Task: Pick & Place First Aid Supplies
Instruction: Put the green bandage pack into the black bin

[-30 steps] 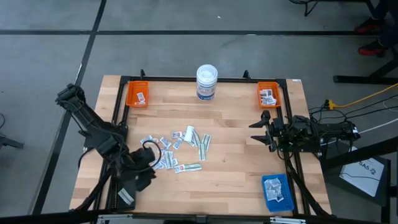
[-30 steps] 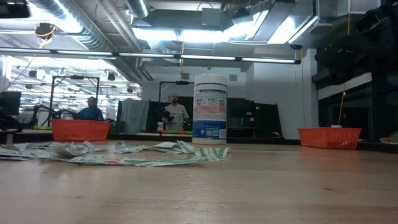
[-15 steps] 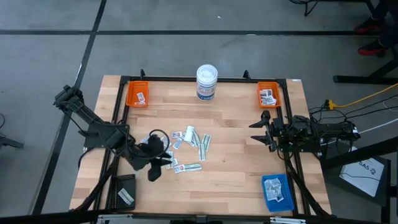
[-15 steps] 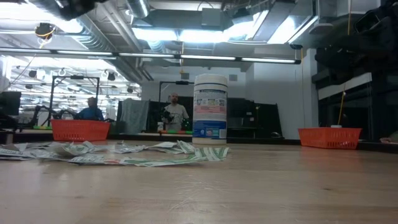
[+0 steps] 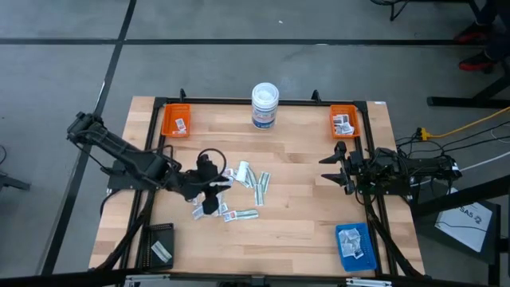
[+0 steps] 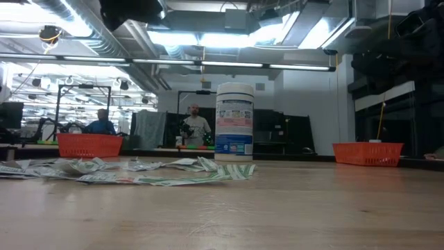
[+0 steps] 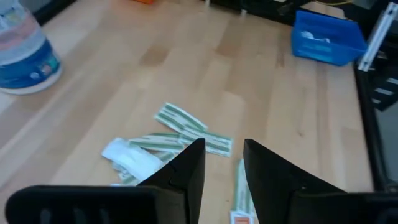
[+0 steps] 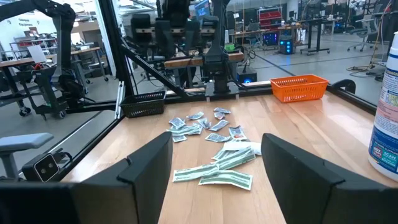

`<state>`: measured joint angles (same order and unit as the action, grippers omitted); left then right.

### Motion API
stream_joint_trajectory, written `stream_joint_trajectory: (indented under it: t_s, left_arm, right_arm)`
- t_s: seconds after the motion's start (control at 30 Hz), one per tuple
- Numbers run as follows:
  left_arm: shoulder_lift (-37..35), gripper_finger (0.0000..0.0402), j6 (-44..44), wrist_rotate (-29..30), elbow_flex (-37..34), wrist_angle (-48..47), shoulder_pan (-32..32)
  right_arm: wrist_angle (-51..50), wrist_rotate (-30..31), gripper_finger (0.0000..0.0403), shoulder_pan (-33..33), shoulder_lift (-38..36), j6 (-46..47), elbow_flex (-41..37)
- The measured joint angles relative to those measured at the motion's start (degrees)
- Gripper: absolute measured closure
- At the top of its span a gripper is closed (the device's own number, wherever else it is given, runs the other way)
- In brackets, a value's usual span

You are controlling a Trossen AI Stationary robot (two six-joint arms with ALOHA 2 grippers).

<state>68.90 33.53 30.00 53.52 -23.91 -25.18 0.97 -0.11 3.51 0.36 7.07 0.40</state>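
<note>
We read the layout as a sorting job: the first aid supplies (image 5: 235, 190) lie loose in a scatter at the middle of the bench (image 5: 303, 231), and bins wait at the corners, so each packet has a short trip outward. The far-left orange tray (image 5: 176, 119) and far-right orange tray (image 5: 345, 121) already hold a few packets, as does the blue tray (image 5: 355, 244) at the near right; a black tray (image 5: 158, 245) at the near left holds one pale item. A white tub (image 5: 264, 105) stands at the far edge, clear of the pile.

The left gripper (image 5: 209, 190) reaches in from the left and hangs over the left part of the scatter, which we judge to be the approach to a pick. Its fingers (image 7: 189, 168) stand parted with nothing between them, above the small packets. The right gripper (image 5: 341, 166) waits at the right edge, its fingers (image 8: 146, 163) spread wide and empty, pointing across at the pile.

Only the high view shows all four trays and what they contain. The low view shows how flat the packets lie on the wood, and people in the room beyond, yet neither set of fingers. The left wrist view alone shows the clear gap between its fingers.
</note>
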Motion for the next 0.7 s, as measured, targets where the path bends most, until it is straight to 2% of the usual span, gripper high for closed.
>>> stream_joint_trajectory:
  t_s: [0.2, 0.43, 0.7]
  left_arm:
    - [1.4, 0.0301, -3.5, 0.3, 0.0, 0.3, 3.4]
    - [6.3, 0.0302, -8.0, 0.3, 0.0, 0.2, 7.7]
    - [12.3, 0.0302, -16.2, -5.6, 0.0, 1.8, 12.0]
  right_arm:
    - [0.0, 0.0, 0.0158, 0.0, 0.0, 0.0, 0.0]
    - [0.0, 0.0, 0.0158, 0.0, 0.0, 0.0, 0.0]
    - [0.0, 0.0, 0.0158, 0.0, 0.0, 0.0, 0.0]
